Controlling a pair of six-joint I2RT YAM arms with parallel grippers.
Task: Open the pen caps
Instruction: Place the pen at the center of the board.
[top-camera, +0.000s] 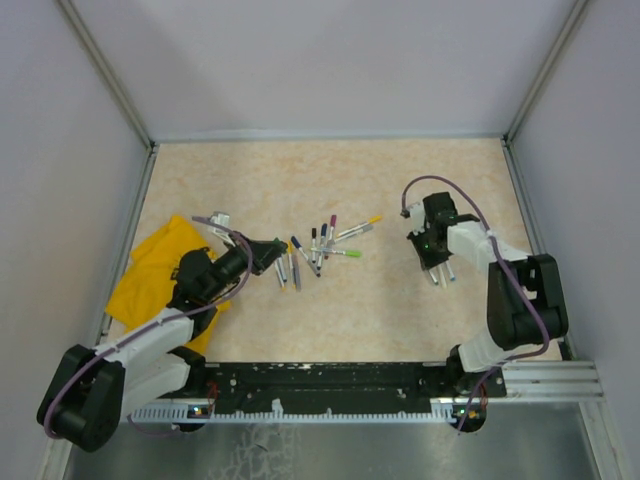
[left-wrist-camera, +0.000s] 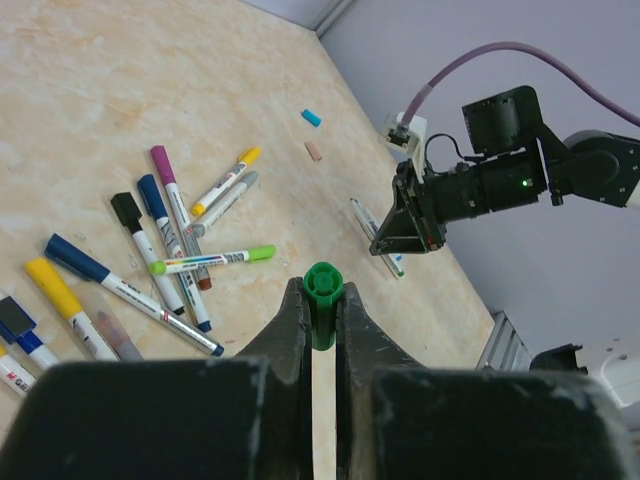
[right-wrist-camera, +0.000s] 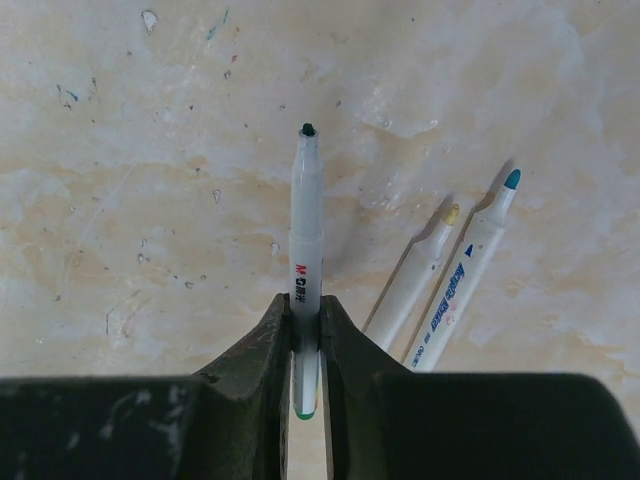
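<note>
My left gripper (left-wrist-camera: 322, 292) is shut on a green pen cap (left-wrist-camera: 322, 285), held above the table; in the top view it (top-camera: 270, 253) sits just left of the pile of capped pens (top-camera: 320, 248). The pile also shows in the left wrist view (left-wrist-camera: 160, 250), with yellow, blue, black, purple and green caps on. My right gripper (right-wrist-camera: 306, 305) is shut on an uncapped white pen (right-wrist-camera: 306, 230) whose dark green tip points away. In the top view it (top-camera: 432, 262) is at the right. Two uncapped pens (right-wrist-camera: 440, 285), yellow and teal tipped, lie beside it.
A yellow cloth (top-camera: 150, 272) lies at the left under my left arm. A loose blue cap (left-wrist-camera: 311, 117) and a tan cap (left-wrist-camera: 313, 151) lie beyond the pile. Grey walls close in the table on three sides.
</note>
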